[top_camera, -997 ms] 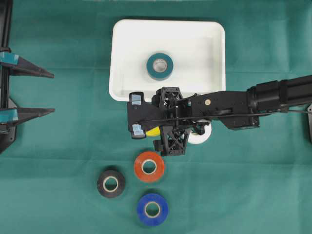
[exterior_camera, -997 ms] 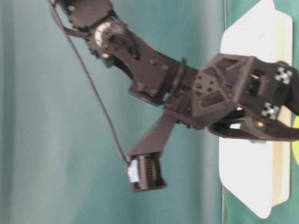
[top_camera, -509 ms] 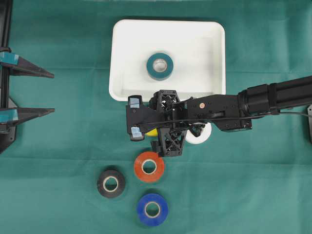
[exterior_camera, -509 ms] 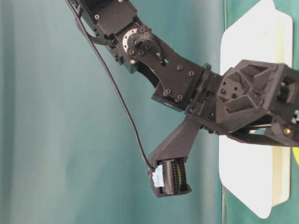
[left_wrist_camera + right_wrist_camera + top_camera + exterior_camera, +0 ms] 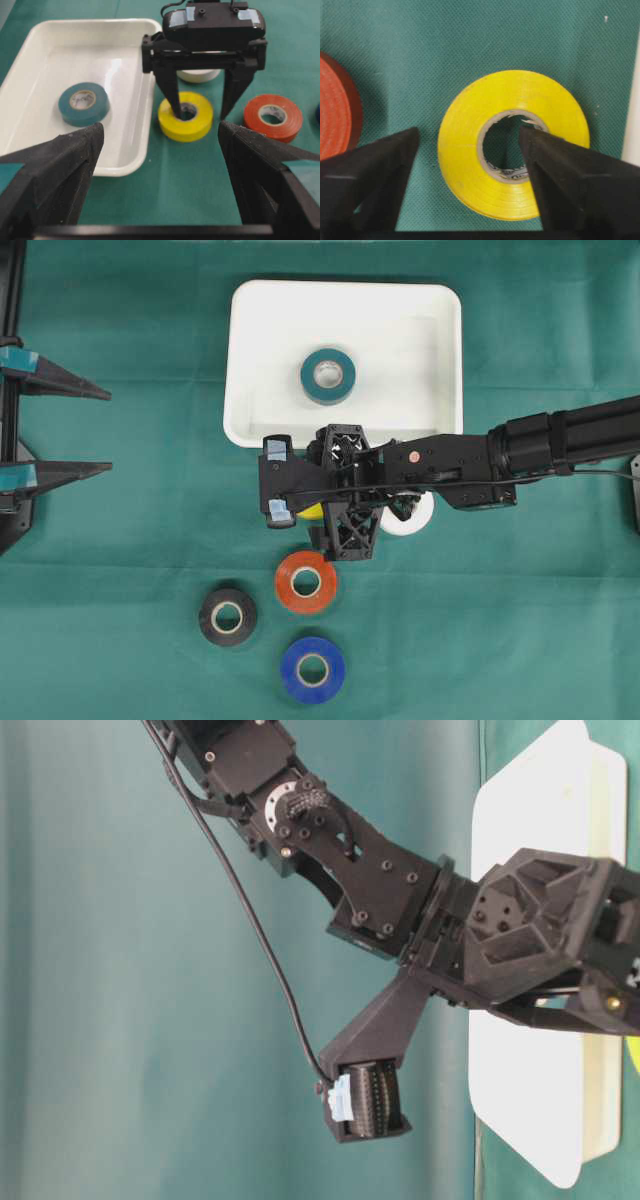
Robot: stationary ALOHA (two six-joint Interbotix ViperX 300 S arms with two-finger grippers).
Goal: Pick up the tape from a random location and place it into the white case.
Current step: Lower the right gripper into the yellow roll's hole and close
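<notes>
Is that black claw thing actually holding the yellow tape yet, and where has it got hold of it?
Not yet. The right end effector straddles one side of the yellow tape, one finger in its hole, one outside, jaws not clamped. The left end effector holds nothing.

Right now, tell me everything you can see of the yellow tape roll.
The yellow tape roll is glossy, with a grey cardboard core, and lies flat on the green cloth just outside the white case, near its rim. The right tool straddles one side of it: one finger in the core hole, the other outside. Contact is unclear.
</notes>
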